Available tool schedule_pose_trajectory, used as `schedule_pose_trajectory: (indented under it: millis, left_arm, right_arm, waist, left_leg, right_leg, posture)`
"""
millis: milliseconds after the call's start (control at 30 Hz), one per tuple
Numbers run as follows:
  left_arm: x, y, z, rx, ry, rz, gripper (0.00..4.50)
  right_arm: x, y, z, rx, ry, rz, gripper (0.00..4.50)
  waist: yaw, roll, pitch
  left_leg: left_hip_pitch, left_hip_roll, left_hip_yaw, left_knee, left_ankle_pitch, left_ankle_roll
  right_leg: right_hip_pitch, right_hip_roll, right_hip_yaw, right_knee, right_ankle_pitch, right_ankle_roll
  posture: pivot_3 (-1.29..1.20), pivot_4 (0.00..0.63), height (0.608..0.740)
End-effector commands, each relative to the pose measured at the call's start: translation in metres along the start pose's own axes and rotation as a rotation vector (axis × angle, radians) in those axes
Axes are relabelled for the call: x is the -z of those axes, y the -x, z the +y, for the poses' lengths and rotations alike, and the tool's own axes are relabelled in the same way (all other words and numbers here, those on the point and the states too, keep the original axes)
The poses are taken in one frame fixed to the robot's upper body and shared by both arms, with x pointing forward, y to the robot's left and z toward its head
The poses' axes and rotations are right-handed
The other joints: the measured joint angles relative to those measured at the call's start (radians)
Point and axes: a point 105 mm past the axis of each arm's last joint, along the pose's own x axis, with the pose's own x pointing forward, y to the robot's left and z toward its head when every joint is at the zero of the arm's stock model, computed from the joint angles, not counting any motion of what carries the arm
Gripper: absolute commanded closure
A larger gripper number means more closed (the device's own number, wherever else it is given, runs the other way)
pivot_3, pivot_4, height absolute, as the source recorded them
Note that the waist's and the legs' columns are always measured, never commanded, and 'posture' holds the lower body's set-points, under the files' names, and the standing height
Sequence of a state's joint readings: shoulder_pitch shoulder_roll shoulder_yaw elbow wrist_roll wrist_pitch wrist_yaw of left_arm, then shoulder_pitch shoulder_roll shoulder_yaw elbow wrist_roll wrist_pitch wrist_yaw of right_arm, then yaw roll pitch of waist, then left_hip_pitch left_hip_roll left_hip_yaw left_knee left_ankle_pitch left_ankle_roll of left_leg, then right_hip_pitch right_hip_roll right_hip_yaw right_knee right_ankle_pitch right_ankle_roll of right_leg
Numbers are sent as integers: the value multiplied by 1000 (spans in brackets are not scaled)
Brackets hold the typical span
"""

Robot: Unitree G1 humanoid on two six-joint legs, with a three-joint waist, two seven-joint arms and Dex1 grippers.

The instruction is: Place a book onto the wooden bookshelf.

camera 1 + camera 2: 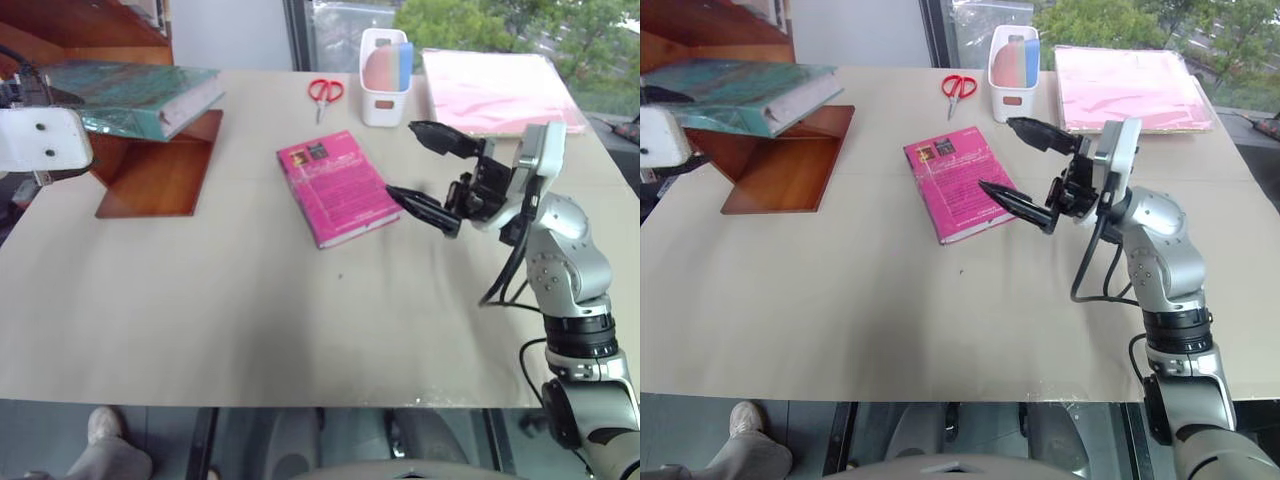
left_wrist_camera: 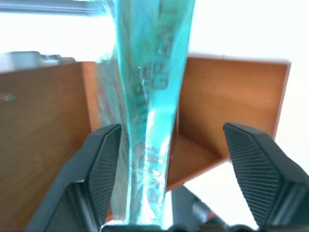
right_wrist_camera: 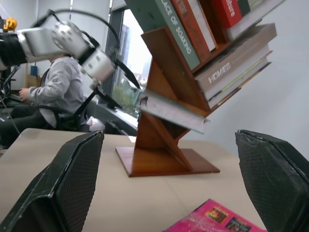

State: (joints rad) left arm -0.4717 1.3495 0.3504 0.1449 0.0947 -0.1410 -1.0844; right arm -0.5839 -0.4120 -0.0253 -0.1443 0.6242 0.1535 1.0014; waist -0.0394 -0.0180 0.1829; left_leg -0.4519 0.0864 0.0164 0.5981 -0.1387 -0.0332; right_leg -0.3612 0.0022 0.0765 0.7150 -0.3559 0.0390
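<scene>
The book lies on a slanted board of the bookshelf, between the left gripper's parted fingers, one touching its cover. The right gripper gapes empty, over a pink book.

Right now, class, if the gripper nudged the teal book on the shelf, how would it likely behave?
The teal book looks thick, so it is probably heavy and stiff rather than floppy. Its cover looks glossy, so it may slide easily on the polished wooden bookshelf. One end seems to overhang the shelf board, so a sideways push might tip it off.
</scene>
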Motion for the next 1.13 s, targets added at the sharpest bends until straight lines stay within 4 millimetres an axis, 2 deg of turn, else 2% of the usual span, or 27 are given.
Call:
schedule_pose_trajectory:
  millis: [33, 133, 300, 400, 500, 600, 633, 667, 767, 833, 933, 1033, 1133]
  left_arm:
    - [-21, 23, 12, -106, 34, -51, 723]
    - [-35, 24, 5, -115, 82, -99, 723]
    - [-79, 18, -14, -76, 354, -340, 723]
    - [-118, 4, -47, 1, 645, -610, 723]
    - [-134, -18, -79, 67, 928, -687, 723]
    - [-133, -36, -112, 84, 1093, -651, 723]
    - [-133, -40, -124, 103, 1118, -628, 219]
    - [-131, -41, -137, 127, 1131, -610, 30]
    - [-119, -33, -169, 191, 1102, -554, 30]
    - [-112, -26, -179, 228, 1111, -547, 30]
    - [-89, -16, -192, 267, 1110, -473, 30]
    - [-67, -9, -195, 259, 1116, -408, 30]
    - [-60, -9, -197, 265, 1111, -392, 30]
  right_arm:
    - [-9, 3, -2, -10, 20, -16, 0]
    - [-9, 1, -1, -23, 9, -16, 0]
    - [-9, 5, 3, -29, 0, 12, 0]
    - [5, 16, 12, -16, 10, 133, 0]
    - [27, 30, 21, 23, 6, 306, 0]
    - [36, 41, 30, 57, -23, 380, 0]
    - [38, 45, 32, 65, -33, 398, 0]
    - [41, 51, 34, 79, -41, 427, 0]
    - [49, 78, 43, 106, -14, 545, 0]
    - [49, 89, 47, 116, -12, 587, 0]
    - [47, 114, 49, 173, -35, 661, 0]
    - [46, 144, 53, 230, -58, 785, 0]
    - [46, 159, 53, 277, -80, 847, 0]
  waist:
    - [-1, 0, 0]
    - [0, -1, 0]
    - [0, -1, -1]
    - [5, 0, -1]
    - [8, -2, -2]
    - [-2, -3, -2]
    - [-5, -3, -2]
    - [-5, -3, -2]
    - [-1, -2, -2]
    - [2, -3, -2]
    - [5, -3, -2]
    - [5, -3, -2]
    - [5, -4, -3]
  left_leg:
    - [0, 0, 0, 0, 0, 0]
    - [1, 0, 0, 1, 0, 0]
    - [1, 0, 0, 2, 0, 0]
    - [0, -1, -1, 2, 0, 0]
    - [0, -2, -3, 3, 0, 0]
    - [0, -2, -5, 5, 0, 0]
    - [1, -2, -5, 6, 0, 0]
    - [2, -2, -5, 6, 0, 0]
    - [4, -2, -5, 5, 0, 0]
    - [4, -3, -6, 5, -1, 1]
    - [4, -4, -7, 5, -1, 1]
    - [6, -5, -8, 5, -1, 1]
    - [8, -5, -8, 5, -1, 1]
  right_leg:
    - [0, 0, 0, 0, 0, 0]
    - [1, 1, 1, 1, 0, 0]
    - [1, 1, 1, 1, 0, 0]
    - [2, 1, 1, 1, 0, 0]
    - [4, 0, 0, 0, 0, 0]
    - [5, 1, 0, 1, 0, 0]
    - [5, 2, 0, 1, 0, 0]
    - [6, 2, 0, 1, 0, 0]
    - [9, 1, -1, -1, 0, 0]
    - [10, 0, -2, -3, 0, 0]
    - [11, -2, -4, -3, 0, 0]
    - [14, -3, -4, -4, -1, 0]
    - [16, -3, -5, -5, -1, 0]
  posture:
    - [0, 150, 740]
    - [0, 150, 740]
    - [0, 150, 740]
    - [0, 150, 740]
    - [0, 150, 740]
    - [0, 150, 740]
    - [0, 150, 740]
    - [0, 150, 740]
    - [0, 150, 740]
    - [0, 150, 740]
    - [0, 150, 740]
    - [0, 150, 740]
    - [0, 150, 740]
